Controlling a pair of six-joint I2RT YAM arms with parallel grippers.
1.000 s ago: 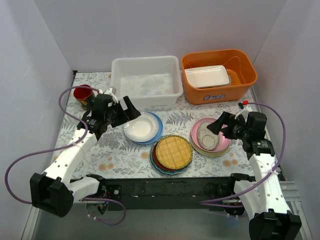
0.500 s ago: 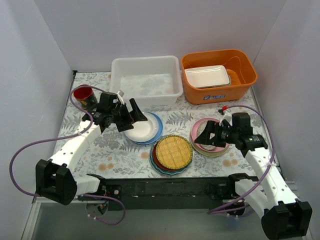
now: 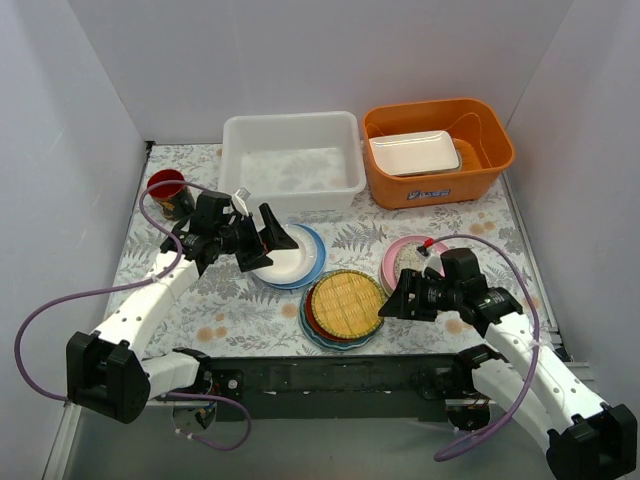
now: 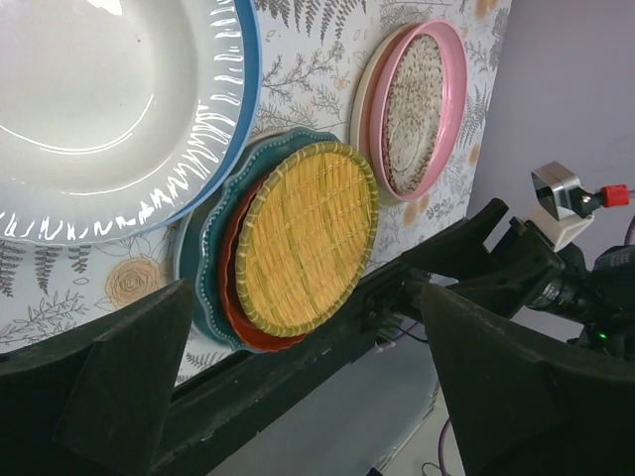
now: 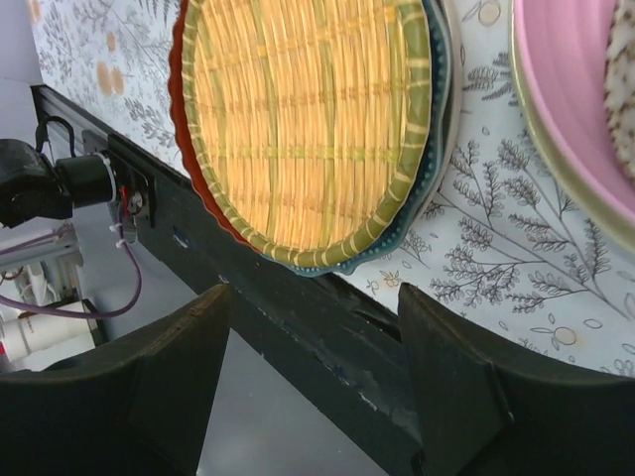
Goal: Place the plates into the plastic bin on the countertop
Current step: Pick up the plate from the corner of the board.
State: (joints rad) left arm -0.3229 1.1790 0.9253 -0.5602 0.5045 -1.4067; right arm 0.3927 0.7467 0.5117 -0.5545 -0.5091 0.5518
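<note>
Countertop point(image 3: 222, 302) carries stacked plates point(image 3: 345, 303) before plastic bin point(image 3: 290, 119).

From the top camera I get bright, even, diffuse light. The worktop point(image 3: 240, 305) carries only faint, soft shadows under the arms. On the left wrist view, glare streaks the glossy white plate point(image 4: 89, 99), and the left pincer point(image 4: 308, 297) is two dark, soft-edged shapes. The right wrist view renders the yellow woven plate point(image 5: 308, 129) sharply, while the right pincer point(image 5: 313, 293) is dim and blurred.

Recorded: white plate point(image 3: 281, 256), light blue plate point(image 3: 317, 259), yellow woven-look plate point(image 3: 345, 303), red plate point(image 5: 182, 74), teal plate point(image 4: 203, 288), pink plate point(image 4: 454, 99), speckled grey plate point(image 4: 415, 99); countertop point(image 3: 230, 300) pale with grey ferns and orange flowers.
</note>
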